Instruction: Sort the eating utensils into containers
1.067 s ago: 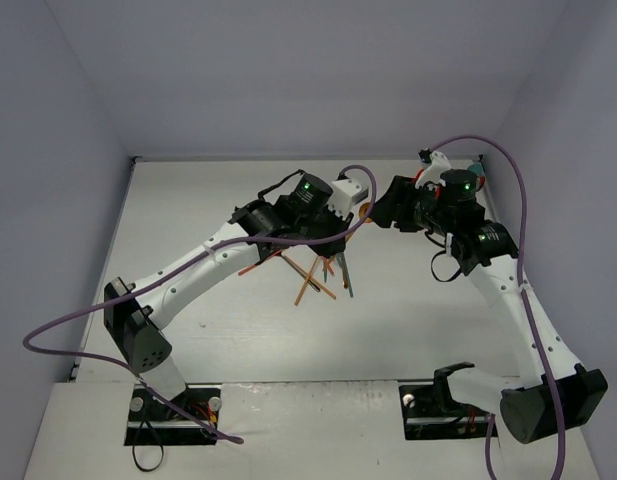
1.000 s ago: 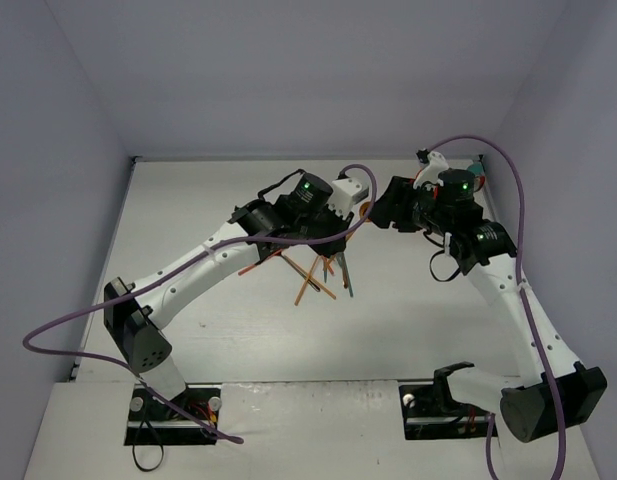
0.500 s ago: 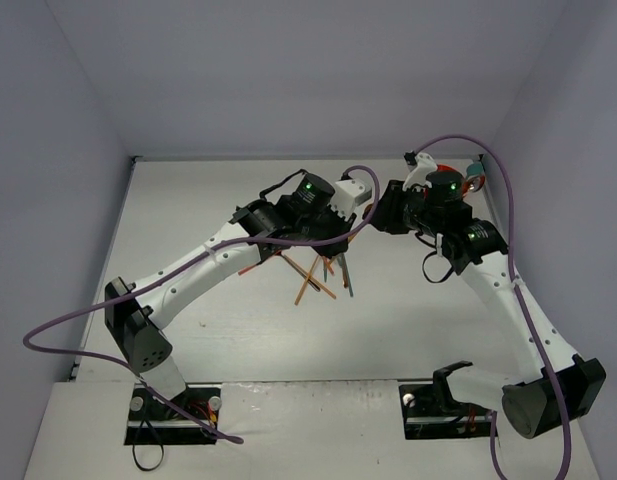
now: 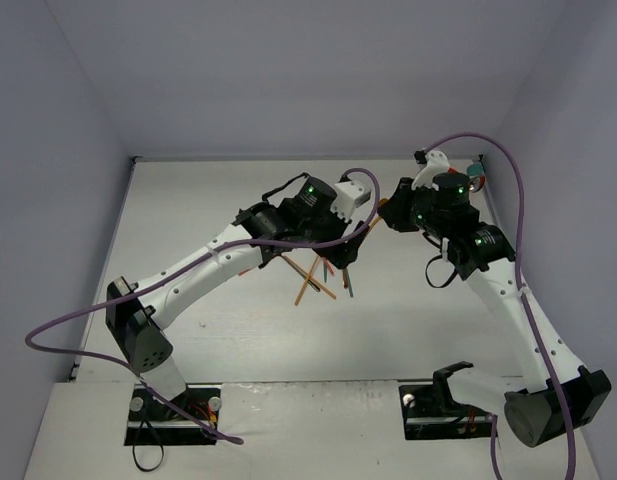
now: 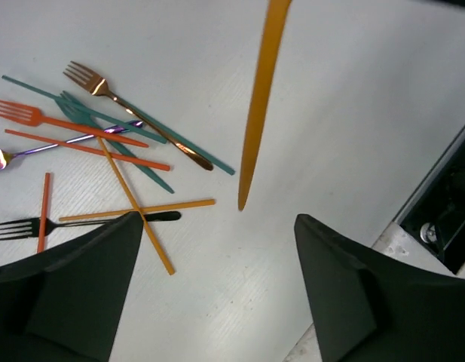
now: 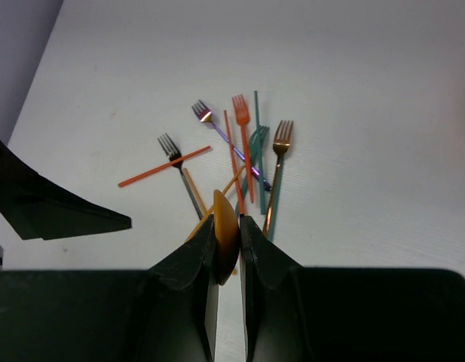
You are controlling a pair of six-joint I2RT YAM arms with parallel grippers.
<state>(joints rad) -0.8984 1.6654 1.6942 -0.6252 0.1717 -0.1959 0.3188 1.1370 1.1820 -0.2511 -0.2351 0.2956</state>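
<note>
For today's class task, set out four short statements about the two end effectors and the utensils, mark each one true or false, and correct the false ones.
1. The right end effector is closed on a slim gold-orange utensil. True.
2. The left end effector is clamped on that same utensil. False: its fingers stand wide apart, and the utensil's tip hangs between them, clear of both.
3. A copper-coloured metal fork lies among the scattered utensils. True.
4. The thin black fork stands upright in a cup. False: it lies flat on the white table.
</note>
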